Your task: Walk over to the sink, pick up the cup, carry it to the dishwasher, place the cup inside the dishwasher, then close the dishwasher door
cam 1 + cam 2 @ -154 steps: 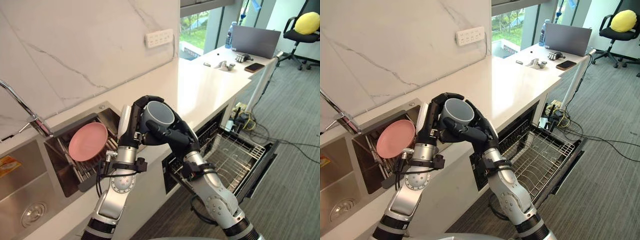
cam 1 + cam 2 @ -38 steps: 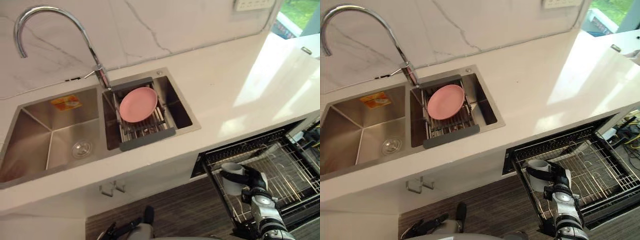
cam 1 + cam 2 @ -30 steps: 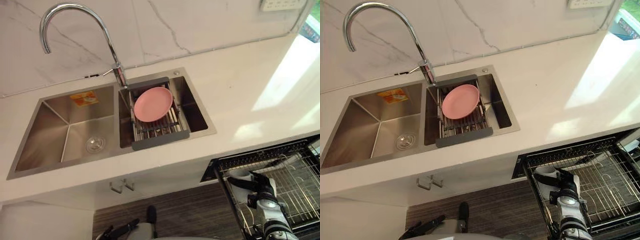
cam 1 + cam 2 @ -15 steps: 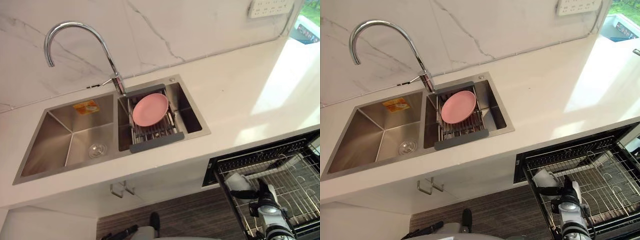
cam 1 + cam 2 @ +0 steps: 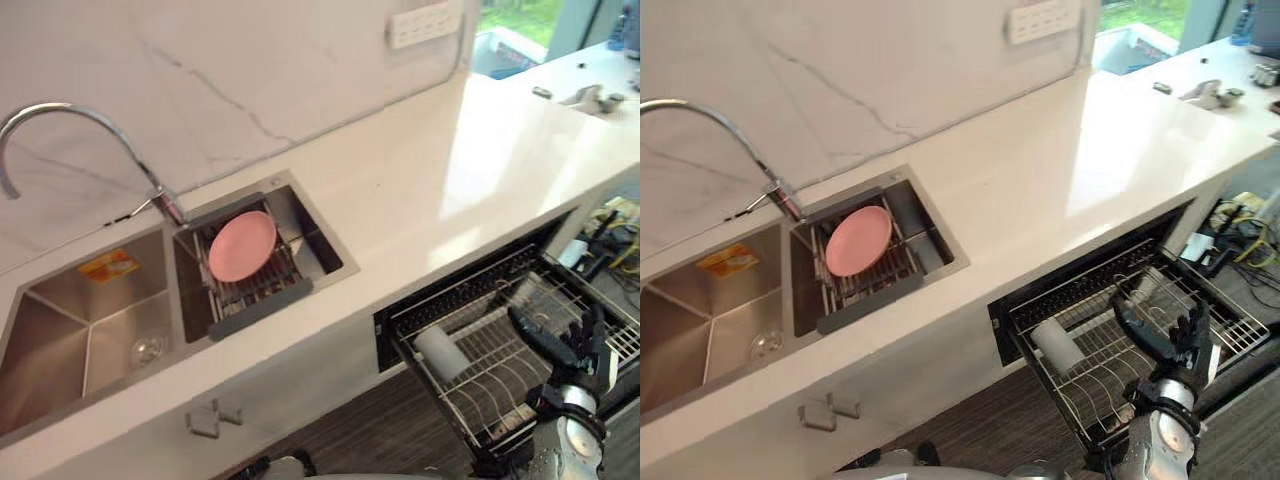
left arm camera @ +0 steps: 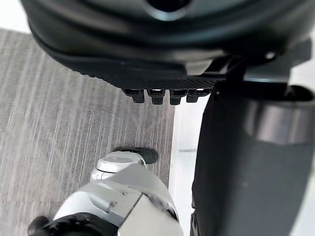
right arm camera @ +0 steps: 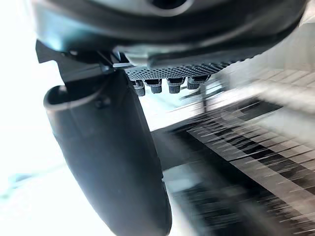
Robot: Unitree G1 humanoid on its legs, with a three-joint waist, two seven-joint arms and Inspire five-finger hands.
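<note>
The grey cup (image 5: 440,352) lies on its side in the left part of the pulled-out dishwasher rack (image 5: 478,290), also seen as the cup (image 5: 1056,345) in the right eye view. My right hand (image 5: 562,345) hovers over the rack to the right of the cup, open with fingers spread, a clear gap between it and the cup. In its wrist view the right hand (image 7: 113,157) holds nothing, with rack wires blurred beyond it. My left hand (image 6: 162,49) hangs open over the grey floor, holding nothing.
The dishwasher sits open under the white counter (image 5: 450,170). To the left is the steel sink (image 5: 90,330) with a curved faucet (image 5: 60,115) and a pink plate (image 5: 242,245) in a drainer. Cables and small items lie on the floor (image 5: 615,225) at the right.
My right hand has let go of the cup and drawn back to the right; the cup now lies on its side in the rack. The camera has swung, shifting the whole scene left.
</note>
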